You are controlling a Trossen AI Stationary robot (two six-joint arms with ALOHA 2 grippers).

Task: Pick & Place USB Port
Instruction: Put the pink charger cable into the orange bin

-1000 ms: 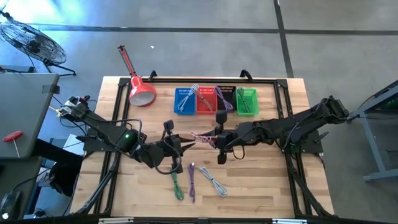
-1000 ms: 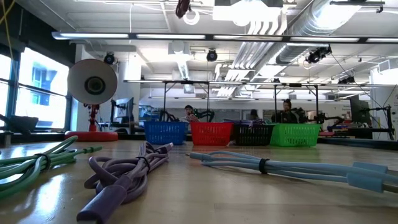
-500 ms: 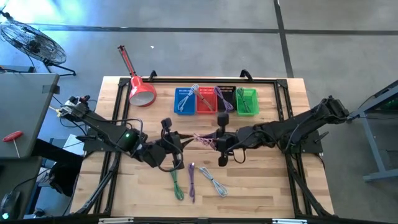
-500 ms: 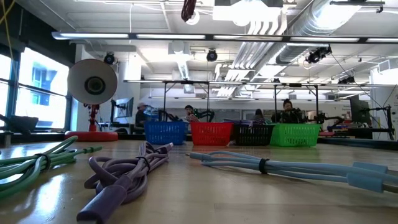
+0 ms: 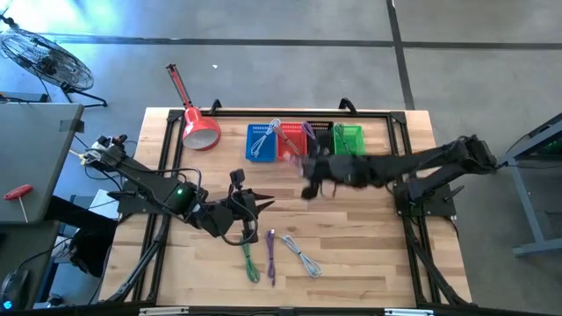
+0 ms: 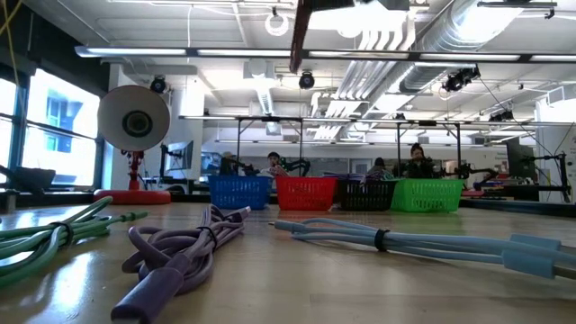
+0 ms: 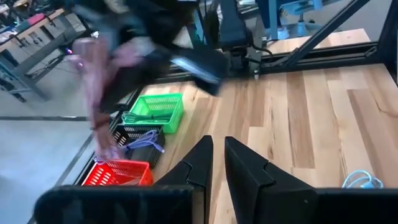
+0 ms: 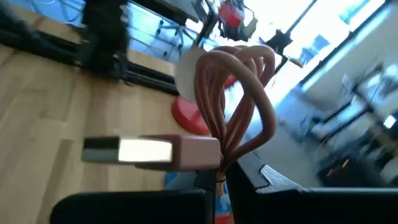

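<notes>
Pink, looped USB cable [image 8: 233, 102] with a pale rectangular plug, clamped between the closed fingers of the right gripper [image 5: 309, 175] (blurred in the overhead view) and hanging in the air just in front of the red plastic basket [image 5: 291, 142]. Red basket flanked by a blue plastic basket [image 5: 260, 143] on one side and a black plastic basket [image 5: 318, 136] then a green plastic basket [image 5: 349, 143] on the other, all in a row on the light wooden table [image 5: 369, 237]. Left gripper [image 5: 255, 208] well in front of the red basket, over bare wood, fingers nearly together and holding nothing. Farther from the red basket, near the table's front edge: green bundled cable [image 5: 250, 262], purple bundled cable [image 5: 270, 256], light grey-blue bundled cable [image 5: 301, 257], side by side. Red desk lamp [image 5: 198, 128] beyond the blue basket.
</notes>
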